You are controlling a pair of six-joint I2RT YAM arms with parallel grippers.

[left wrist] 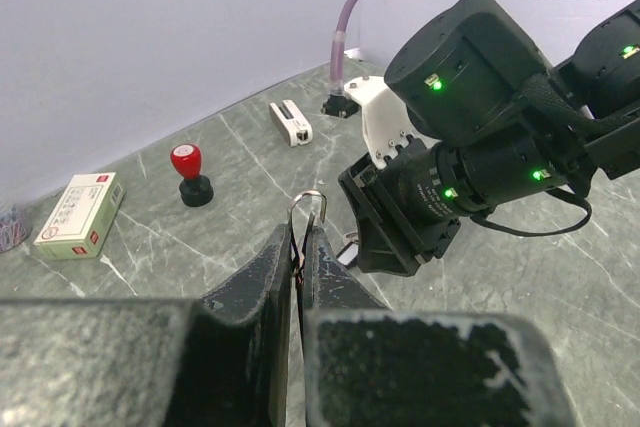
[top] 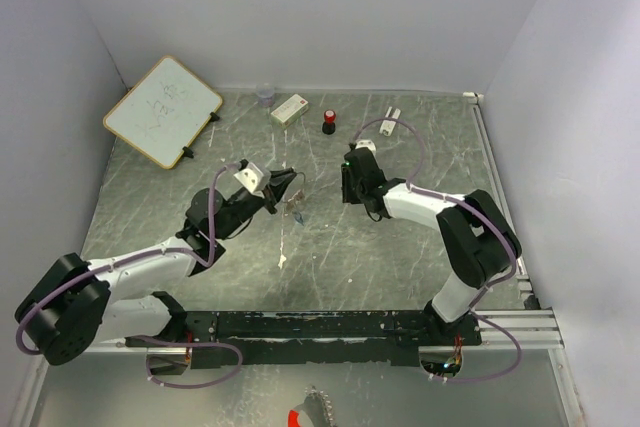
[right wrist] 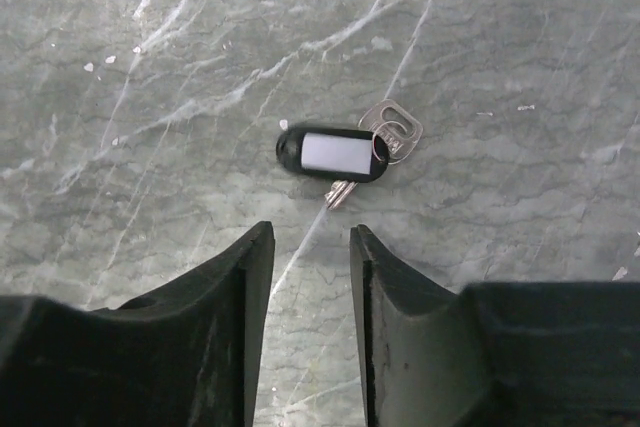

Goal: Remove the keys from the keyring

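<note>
My left gripper (top: 288, 187) (left wrist: 298, 233) is shut on the keyring (left wrist: 308, 201), a thin silver wire loop that sticks up past its fingertips. In the top view the keyring (top: 296, 207) hangs just below that gripper with something small on it. My right gripper (top: 351, 187) (right wrist: 308, 239) is open and empty, pointing down above the table. Just beyond its fingertips a black plastic tag with a white label (right wrist: 334, 153) lies flat with silver keys (right wrist: 396, 130) beside it. The tag also shows in the left wrist view (left wrist: 348, 250), under the right gripper. A small blue key is in view on the keyring.
A red-and-black knob (top: 328, 123) (left wrist: 189, 175), a white box (top: 289, 109) (left wrist: 78, 215) and a small white clip-like item (top: 390, 119) (left wrist: 292, 121) stand near the back wall. A whiteboard (top: 162, 110) leans at the back left. A clear cup (top: 265, 95) sits by the wall.
</note>
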